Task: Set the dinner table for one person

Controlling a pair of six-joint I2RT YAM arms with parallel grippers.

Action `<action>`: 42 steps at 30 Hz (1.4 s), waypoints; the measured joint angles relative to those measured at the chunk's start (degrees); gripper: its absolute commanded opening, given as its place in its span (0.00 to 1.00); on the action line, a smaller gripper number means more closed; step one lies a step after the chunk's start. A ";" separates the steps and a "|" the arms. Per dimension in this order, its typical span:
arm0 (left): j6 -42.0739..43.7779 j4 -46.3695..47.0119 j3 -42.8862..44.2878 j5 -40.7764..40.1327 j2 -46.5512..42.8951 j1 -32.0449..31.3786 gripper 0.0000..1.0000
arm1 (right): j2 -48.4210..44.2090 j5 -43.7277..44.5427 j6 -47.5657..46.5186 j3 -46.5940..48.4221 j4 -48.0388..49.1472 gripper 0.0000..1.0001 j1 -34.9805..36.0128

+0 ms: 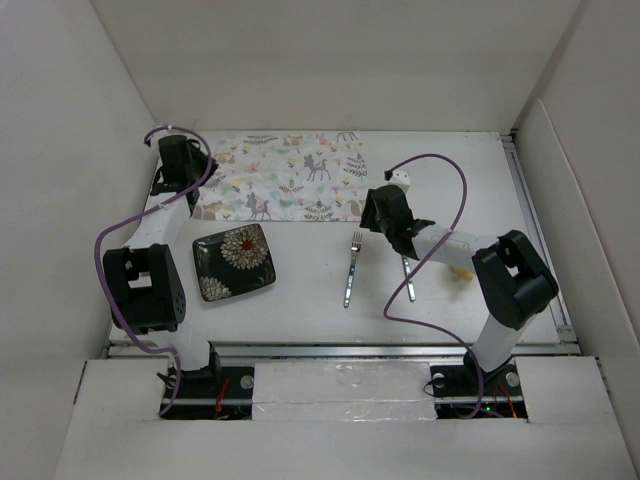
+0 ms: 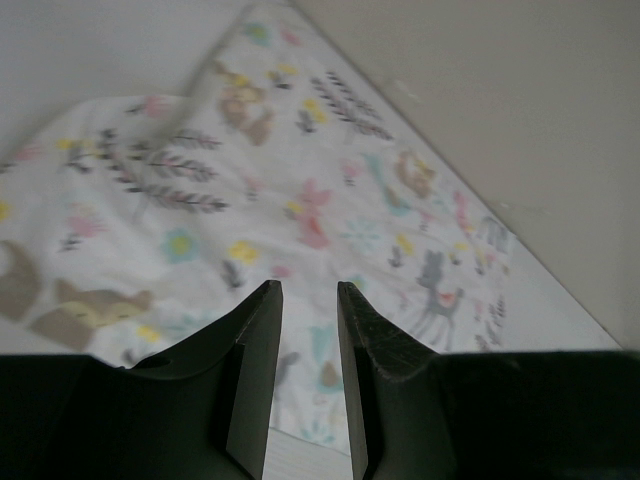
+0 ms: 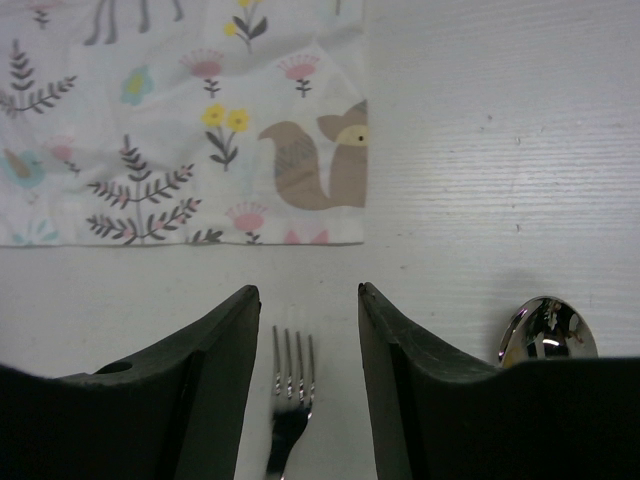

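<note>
Dinner table [image 1: 300, 320] beneath right gripper [image 3: 308, 292], jaws spread, empty, above fork [image 3: 292, 365] tines

The left arm [image 1: 160, 225] and right arm [image 1: 445, 245] each join white tubular links to chunky black joint housings, trail a looping purple cable [image 1: 97, 250], and end in matte black wedge-shaped fingers [image 2: 255, 380]

On the counter [image 1: 300, 320], the placemat [image 1: 285, 175] lies along the far edge. The plate [image 1: 234, 261] sits nearer, left of the fork [image 1: 351, 270], and the spoon [image 3: 546, 335] lies right of the fork.
</note>
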 measured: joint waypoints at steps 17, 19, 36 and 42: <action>4.07 -15.78 -3.52 -9.18 11.28 12.15 0.38 | 13.22 -5.07 1.29 7.50 -2.29 0.47 -3.87; 4.59 -16.65 -3.32 -11.04 11.28 12.20 0.47 | 13.46 -5.22 1.33 7.63 -2.36 0.48 -3.93; 4.83 -18.03 1.07 -12.70 16.50 12.28 0.43 | 13.81 -6.64 1.49 8.87 -4.90 0.34 -3.93; 4.83 -16.85 3.30 -10.84 18.45 12.28 0.40 | 15.32 -6.14 1.46 11.78 -7.15 0.37 -4.31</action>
